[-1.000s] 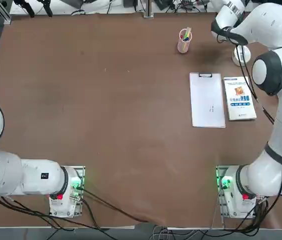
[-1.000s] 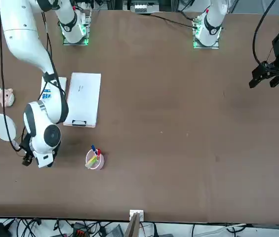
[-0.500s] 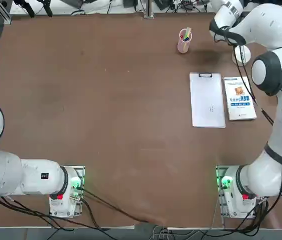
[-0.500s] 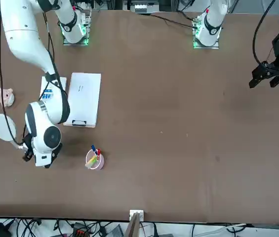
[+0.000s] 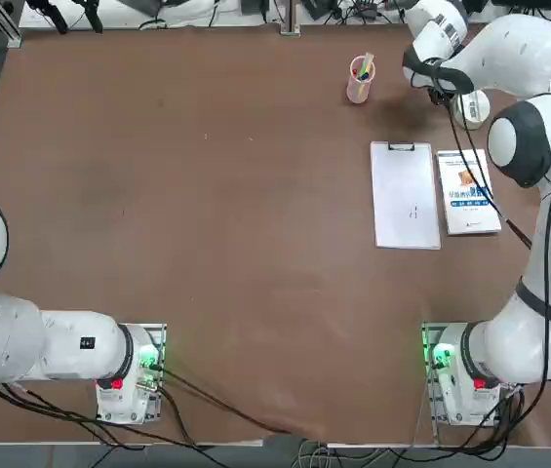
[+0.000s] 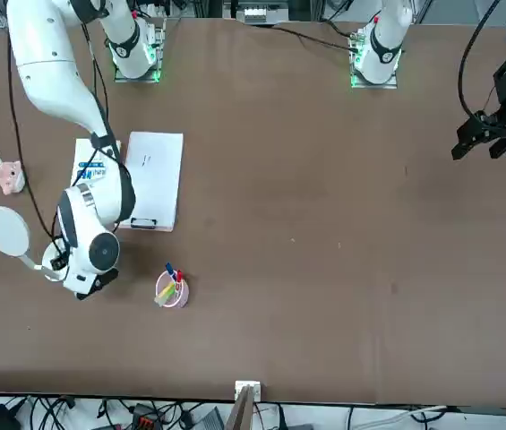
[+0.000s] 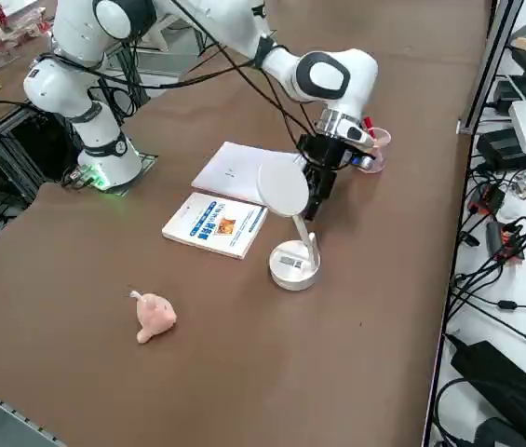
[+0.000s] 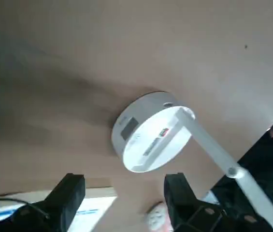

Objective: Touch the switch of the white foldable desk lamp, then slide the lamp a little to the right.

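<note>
The right gripper [image 8: 124, 180] is near the far right corner of the tabletop [image 5: 236, 214]. Its two fingers [image 8: 71, 198] are wide open. There is nothing pinched between them.

The white lamp [image 7: 294, 264] is standing up near that same far right corner. It has a round foot and a thin arm, and its big round head [image 7: 283, 187] sticks out toward the right edge of the tabletop. The gripper is just beside the lamp, on the lamp's left side. In the wrist view, the round foot is out past the tips of the fingers, and it does not touch either tip. The lamp's thin arm leans away from the foot, past the tip of one finger. I cannot tell how high the fingers are over the tabletop.

The pink cup [image 5: 360, 80] has pens [image 6: 175, 280] in it. It is near the far edge of the tabletop, to the left of the lamp. The clipboard [image 5: 405, 198] lies flat and holds white paper. It is closer to the near edge than the cup is. A white book [image 5: 468, 195] lies just beside it, on its right side. A little pink pig [image 7: 154, 316] is near the right edge of the tabletop, apart from the book.
</note>
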